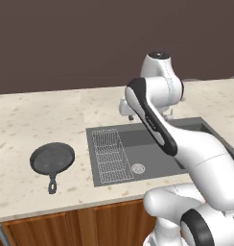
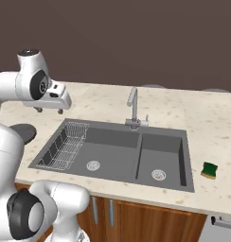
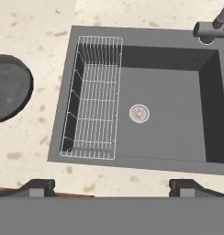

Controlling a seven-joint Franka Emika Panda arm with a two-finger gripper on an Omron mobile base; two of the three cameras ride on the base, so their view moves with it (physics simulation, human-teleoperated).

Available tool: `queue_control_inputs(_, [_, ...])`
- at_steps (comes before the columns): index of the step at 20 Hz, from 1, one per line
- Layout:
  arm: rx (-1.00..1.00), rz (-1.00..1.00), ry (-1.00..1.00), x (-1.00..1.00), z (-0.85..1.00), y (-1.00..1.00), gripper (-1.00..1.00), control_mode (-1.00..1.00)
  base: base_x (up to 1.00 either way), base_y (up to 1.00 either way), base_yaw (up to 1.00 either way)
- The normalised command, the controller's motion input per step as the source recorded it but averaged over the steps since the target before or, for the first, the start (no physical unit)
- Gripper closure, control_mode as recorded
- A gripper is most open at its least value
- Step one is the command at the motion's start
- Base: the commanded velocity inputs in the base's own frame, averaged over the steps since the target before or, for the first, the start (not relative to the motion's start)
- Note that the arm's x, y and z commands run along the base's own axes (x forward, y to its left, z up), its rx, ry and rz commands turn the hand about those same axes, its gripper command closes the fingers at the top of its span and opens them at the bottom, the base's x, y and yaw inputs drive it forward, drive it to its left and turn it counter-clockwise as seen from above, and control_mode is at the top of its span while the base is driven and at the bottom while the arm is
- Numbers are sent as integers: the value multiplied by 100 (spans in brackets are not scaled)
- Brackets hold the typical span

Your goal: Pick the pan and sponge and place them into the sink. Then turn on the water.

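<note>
Two basins bare, claw wide and holding nothing

Most of the counter (image 1: 23, 120) runs pale and speckled around the sink (image 2: 162, 137), whose right basin is largely hidden behind the white arm in the left base view; the right base view shows both basins, each with a round drain. The wire rack (image 3: 93, 98) lies in the left basin along its left wall. The pan (image 1: 52, 159) sits on the counter left of the sink, well apart from it; the hand view cuts it off at the left edge. The faucet (image 2: 133, 108) rises behind the divider, no stream visible. The gripper (image 3: 109, 186) hangs above the left basin, fingertips (image 3: 38, 187) spread wide, empty. The sponge (image 2: 210, 169) lies on the counter right of the sink.
</note>
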Motion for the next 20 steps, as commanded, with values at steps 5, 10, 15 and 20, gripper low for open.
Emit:
queue_control_inputs(5, [2, -1, 9, -7, 0, 32, -100, -100, 0, 0, 0])
queue_control_inputs(10, [4, 0, 8, -14, -23, 39, -100, -100, 0, 0, 0])
queue_control_inputs(15, [7, 0, 6, -18, -18, 45, -100, -100, 0, 0, 0])
queue_control_inputs(20, [5, 0, 2, -15, -11, 44, -100, -100, 0, 0, 0])
